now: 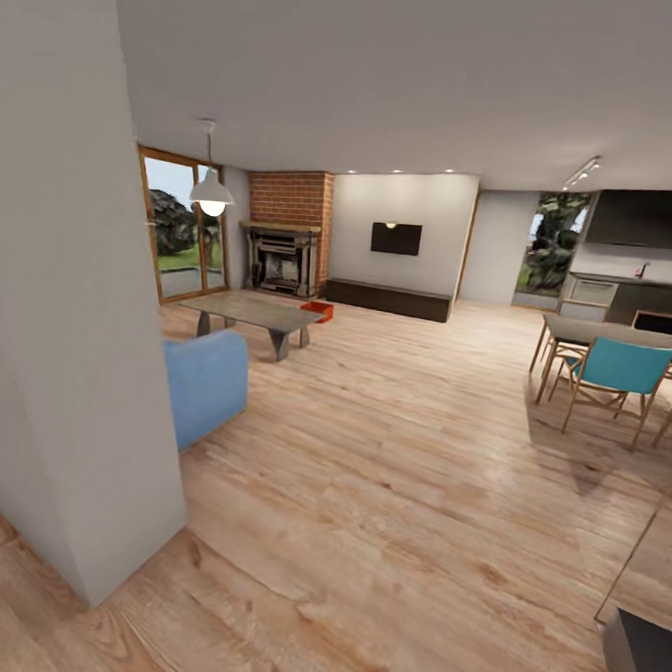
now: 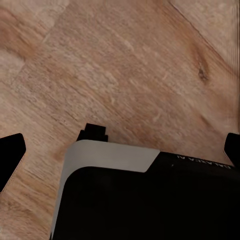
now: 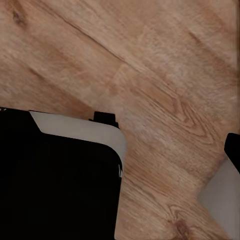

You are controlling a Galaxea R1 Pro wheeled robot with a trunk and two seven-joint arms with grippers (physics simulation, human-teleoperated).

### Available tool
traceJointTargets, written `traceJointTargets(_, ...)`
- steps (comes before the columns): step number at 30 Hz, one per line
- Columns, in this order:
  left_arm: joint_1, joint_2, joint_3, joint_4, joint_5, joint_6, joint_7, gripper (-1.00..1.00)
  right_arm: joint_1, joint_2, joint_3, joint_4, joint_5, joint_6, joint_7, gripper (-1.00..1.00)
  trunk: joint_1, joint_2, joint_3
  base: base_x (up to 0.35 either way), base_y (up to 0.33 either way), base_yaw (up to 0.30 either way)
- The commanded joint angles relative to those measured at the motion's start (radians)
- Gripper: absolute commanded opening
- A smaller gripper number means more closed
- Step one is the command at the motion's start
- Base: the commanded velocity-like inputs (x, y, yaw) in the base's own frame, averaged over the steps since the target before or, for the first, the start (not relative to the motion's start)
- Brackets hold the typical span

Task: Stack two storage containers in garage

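You were looking into the living room, where one orange-red storage container [image 1: 317, 311] sat on the wood-plank floor [image 1: 398, 451] beyond the grey table [image 1: 252, 312], each end effector's state indiscernible; steering wide of the blue sofa [image 1: 204, 385] seemed wise.

Black, grey-edged robot base [image 2: 145, 200] over light wood-plank floor [image 2: 125, 70].

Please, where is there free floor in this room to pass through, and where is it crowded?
A wide bare strip of wood floor runs between the blue sofa and the dining chairs. It is crowded around the low table, where a red bin lies beside the brick fireplace.
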Motion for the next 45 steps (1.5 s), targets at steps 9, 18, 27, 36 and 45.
traceJointTargets(9, 0.0, 0.001, 0.001, 0.0, 0.007, 0.004, -0.003, 1.0, -0.001, -0.002, 0.008, 0.002, 0.002, -0.004, -0.003, 1.0, 0.001, -0.001, -0.001, 0.324, 0.0, -0.289)
traceJointTargets(18, 0.0, -0.001, 0.001, 0.0, 0.008, -0.001, -0.003, 1.0, -0.001, -0.003, 0.007, 0.003, 0.002, -0.004, -0.002, 1.0, 0.001, -0.001, -0.001, 0.324, 0.0, -0.289)
traceJointTargets(27, 0.0, -0.001, 0.002, 0.0, 0.008, -0.001, -0.002, 1.0, -0.001, -0.004, 0.009, 0.003, 0.003, -0.004, -0.002, 1.0, 0.001, -0.001, -0.001, 0.324, 0.0, -0.192)
traceJointTargets(36, 0.0, 0.0, 0.002, 0.0, 0.008, 0.0, -0.002, 1.0, -0.001, -0.006, 0.015, 0.003, 0.004, -0.003, -0.001, 1.0, 0.001, -0.001, -0.001, 0.324, 0.0, -0.007)
traceJointTargets(45, 0.0, 0.003, 0.002, 0.0, 0.008, 0.009, -0.003, 1.0, -0.001, -0.005, 0.011, 0.003, 0.002, -0.002, -0.003, 1.0, 0.001, -0.001, -0.001, 0.324, 0.0, 0.0)
